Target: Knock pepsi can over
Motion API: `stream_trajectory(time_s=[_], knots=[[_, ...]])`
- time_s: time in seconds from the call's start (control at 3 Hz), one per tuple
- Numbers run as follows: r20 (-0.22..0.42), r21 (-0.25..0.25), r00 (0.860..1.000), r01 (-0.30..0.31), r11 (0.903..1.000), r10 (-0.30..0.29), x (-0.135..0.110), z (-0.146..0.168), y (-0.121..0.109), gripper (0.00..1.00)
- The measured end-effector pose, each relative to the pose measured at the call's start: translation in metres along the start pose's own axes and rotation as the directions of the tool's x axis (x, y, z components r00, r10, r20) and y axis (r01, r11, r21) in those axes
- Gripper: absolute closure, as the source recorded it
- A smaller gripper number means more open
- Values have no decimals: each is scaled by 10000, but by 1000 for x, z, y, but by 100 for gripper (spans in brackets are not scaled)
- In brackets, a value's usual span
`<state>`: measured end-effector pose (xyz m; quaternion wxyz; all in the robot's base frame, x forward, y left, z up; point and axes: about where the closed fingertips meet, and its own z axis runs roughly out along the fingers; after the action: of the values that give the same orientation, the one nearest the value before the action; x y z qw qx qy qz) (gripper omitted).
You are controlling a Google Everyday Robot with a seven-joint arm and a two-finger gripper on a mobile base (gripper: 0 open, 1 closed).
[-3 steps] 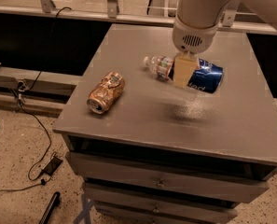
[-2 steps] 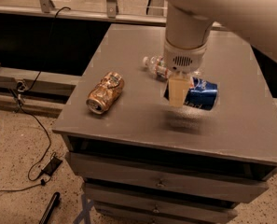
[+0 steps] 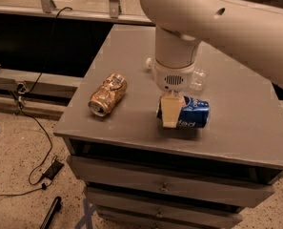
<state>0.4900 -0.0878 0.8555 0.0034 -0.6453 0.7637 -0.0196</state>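
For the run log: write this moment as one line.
blue can on its side | hand at its end nearer gold can | gold can lying too

Arm (image 3: 227,23) reaches in from far right, wrist (image 3: 175,56) vertical, end effector (image 3: 171,112) pointing down at centre.

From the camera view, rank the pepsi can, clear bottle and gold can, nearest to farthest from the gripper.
1. pepsi can, lying on its side right at the gripper.
2. clear bottle, just behind, partly hidden by the arm.
3. gold can, off toward the picture's left.
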Motion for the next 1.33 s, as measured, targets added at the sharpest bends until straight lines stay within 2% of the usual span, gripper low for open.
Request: stream_trajectory(time_s=[1.0,1.33], knots=[[147,171,9999,13,9999,-15,-4,1,-3,12],[184,216,9998,13,9998,-17,-5,1,-4,0]])
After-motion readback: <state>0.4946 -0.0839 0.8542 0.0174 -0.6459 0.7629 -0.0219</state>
